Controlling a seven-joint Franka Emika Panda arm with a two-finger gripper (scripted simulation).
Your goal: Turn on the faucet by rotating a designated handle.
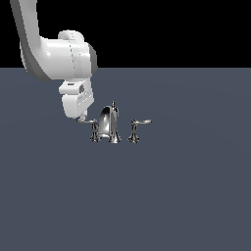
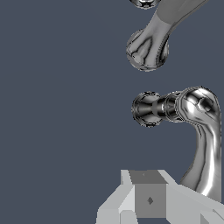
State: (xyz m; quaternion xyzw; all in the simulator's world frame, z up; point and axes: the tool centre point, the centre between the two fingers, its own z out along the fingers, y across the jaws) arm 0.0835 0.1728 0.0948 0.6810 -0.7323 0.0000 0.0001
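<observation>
The small mirror-bright chrome faucet (image 1: 109,123) looks like polished metal, its arched spout throwing sharp light and dark reflections. The slim chrome lever handle (image 2: 203,140) has the same glossy, smooth finish. The flat slate-blue counter (image 1: 186,196) is matt and even. The white and grey hand (image 2: 148,199) looks like smooth, dull plastic with flat facets.

white rounded arm (image 1: 59,54) with grey joint bands.
</observation>
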